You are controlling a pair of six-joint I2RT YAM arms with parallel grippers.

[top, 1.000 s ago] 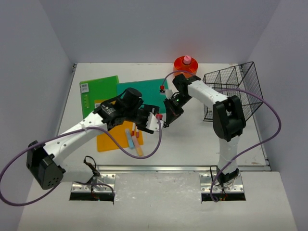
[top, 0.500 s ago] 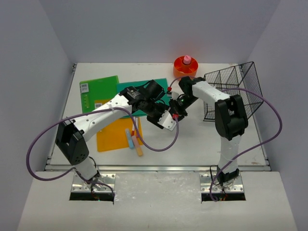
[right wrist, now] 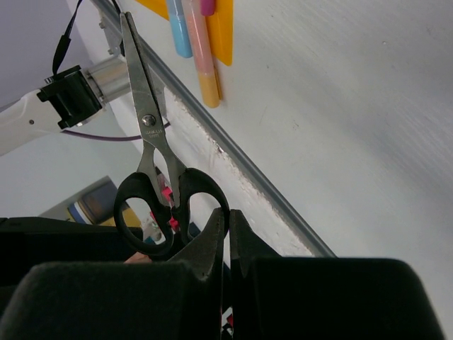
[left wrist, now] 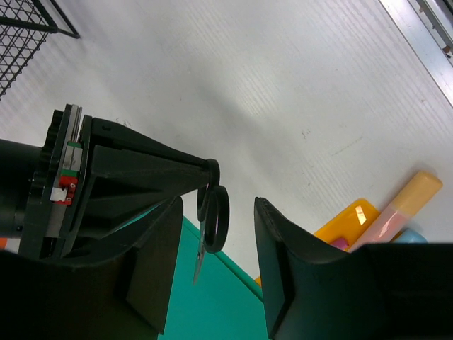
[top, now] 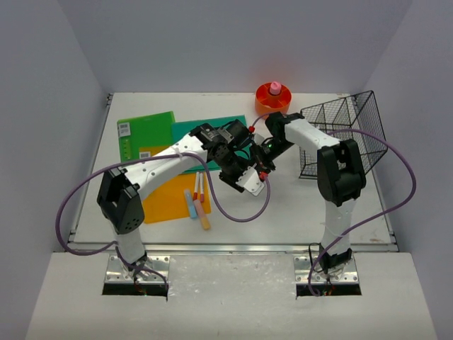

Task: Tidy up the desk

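From above: the left gripper (top: pixel 248 176) and the right gripper (top: pixel 263 161) meet tip to tip over the middle of the desk (top: pixel 304 205), the white tabletop that fills the walled bay. A green folder (top: pixel 145 133), a teal folder (top: pixel 185 129) and an orange folder (top: pixel 164 202) overlap on the desk's left half, with highlighters (top: pixel 199 204) lying on the orange one. A black wire basket (top: pixel 343 134) stands at the right, and an orange cup (top: pixel 272 97) at the far edge.

Left wrist: the scissors (left wrist: pixel 212 219), seen edge-on, hang between this gripper's jaws, which stand apart with a gap on each side. The handle loop is pinched by the other arm's fingers reaching in from the left.

Right wrist: the right gripper is clamped on one black handle loop, with the blades pointing away.

This looks like a handover, and timing is the risk. Should the right arm let go before the left has closed, the scissors would likely drop onto the bare tabletop. A misaligned squeeze could catch the other arm's fingertip or twist the blades. Both arms' purple cables loop close by, and the basket hems in the right.
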